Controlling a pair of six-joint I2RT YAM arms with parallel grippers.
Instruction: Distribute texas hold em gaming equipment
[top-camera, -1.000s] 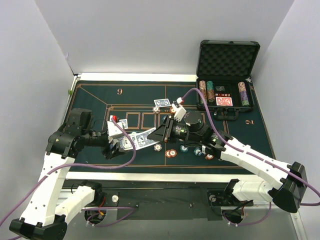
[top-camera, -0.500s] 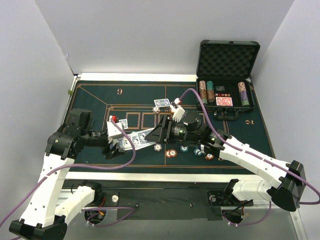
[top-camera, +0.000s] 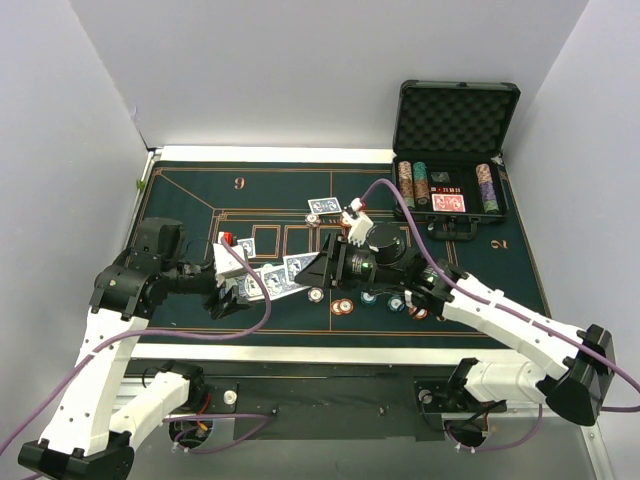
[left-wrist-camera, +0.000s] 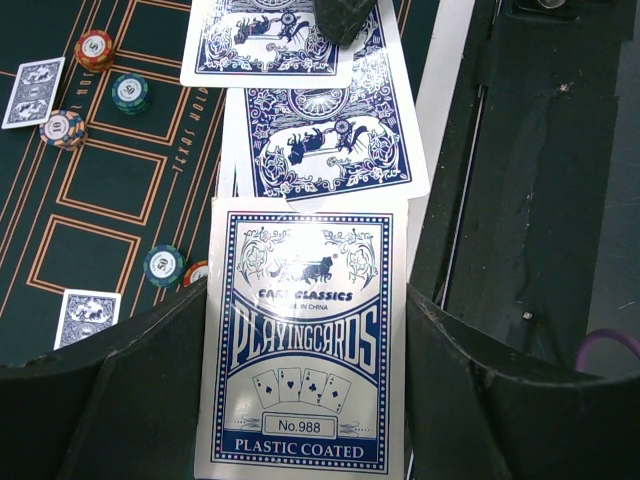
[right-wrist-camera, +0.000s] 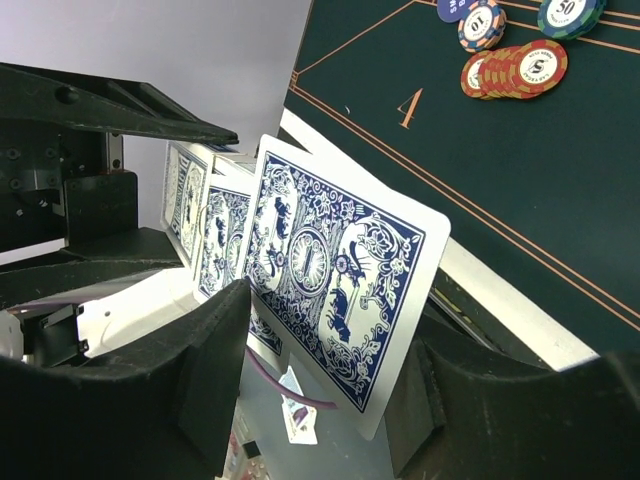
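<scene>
Over the near left part of the green poker mat (top-camera: 190, 195), not far in from its near edge, the two arms meet nose to nose. The left gripper (top-camera: 230, 286) is clenched on the deck of blue-backed playing cards (left-wrist-camera: 305, 340), whose cover reads PLAYING CARDS; its lower end is cut off in the left wrist view. A fan of loose cards (left-wrist-camera: 325, 135) reaches out past the deck and bridges the short gap to the other claw, so there is little room between them. The right gripper (right-wrist-camera: 325, 320) has its fingers partly spread, with one blue-backed card (right-wrist-camera: 335, 290) standing tilted between them. I cannot tell whether they press on it, since the card hides the fingertips. Toward the middle of the mat's near edge lie the poker chips (top-camera: 343, 306), some half hidden under the right arm. Two more cards (top-camera: 320, 204) lie farther in. The black case (top-camera: 455, 120) stands open at the far right corner.
</scene>
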